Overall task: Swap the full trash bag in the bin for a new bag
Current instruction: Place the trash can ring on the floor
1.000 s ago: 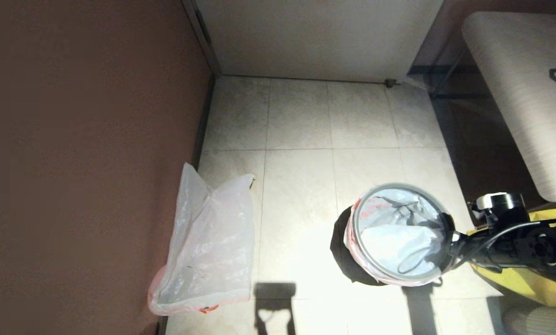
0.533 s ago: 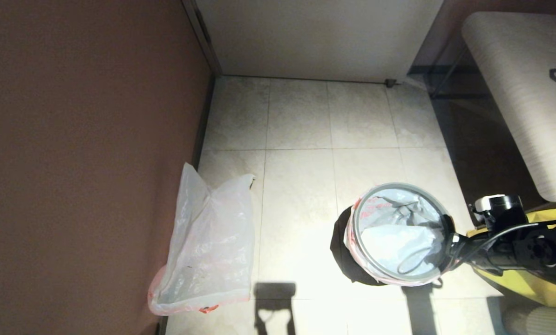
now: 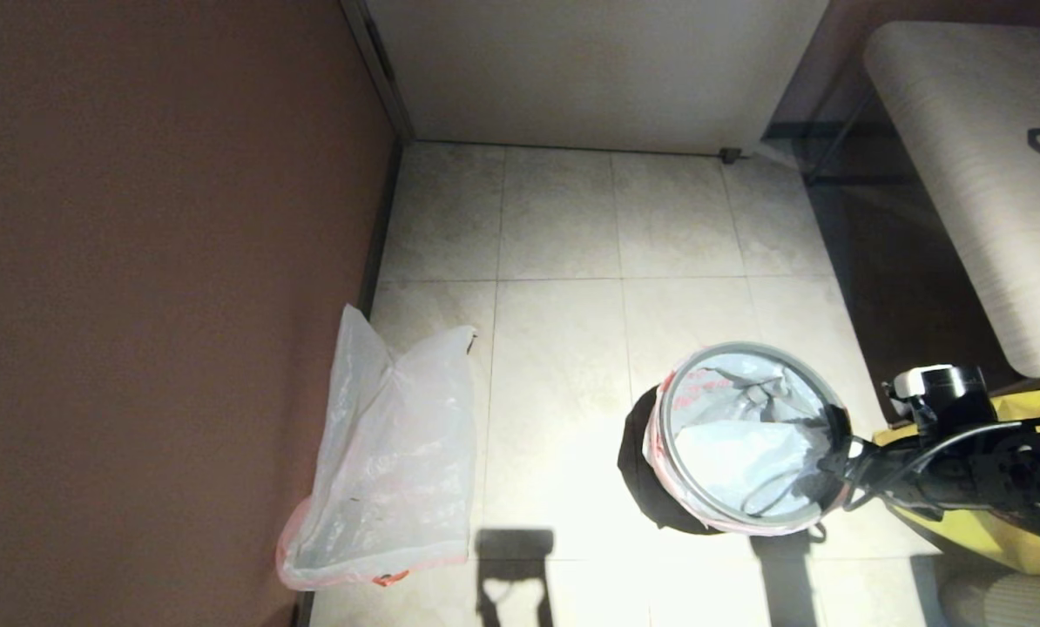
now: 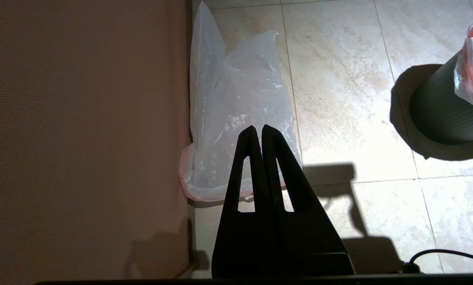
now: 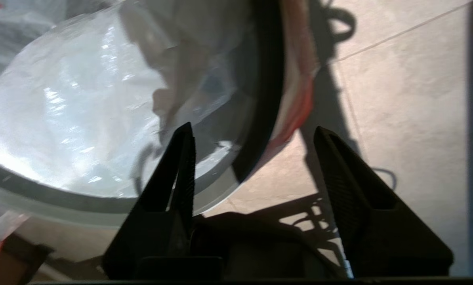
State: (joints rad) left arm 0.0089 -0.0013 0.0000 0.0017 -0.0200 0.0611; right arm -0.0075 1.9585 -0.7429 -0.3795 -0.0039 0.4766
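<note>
Black bin (image 3: 651,470), clear liner (image 3: 738,435) inside

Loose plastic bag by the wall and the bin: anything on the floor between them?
Nothing. The head view shows only bare floor tile between the loose bag and the bin, crossed near the bottom by a shadow.

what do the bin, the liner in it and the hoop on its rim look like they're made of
The bin: probably dark plastic, matte with fine ribbing outside. Its liner: thin translucent plastic film, crinkled and glossy, with red print at the folded-over edge. The hoop: smooth grey ring, likely plastic, though metal can't be excluded. The right claw is open beside the rim.
</note>
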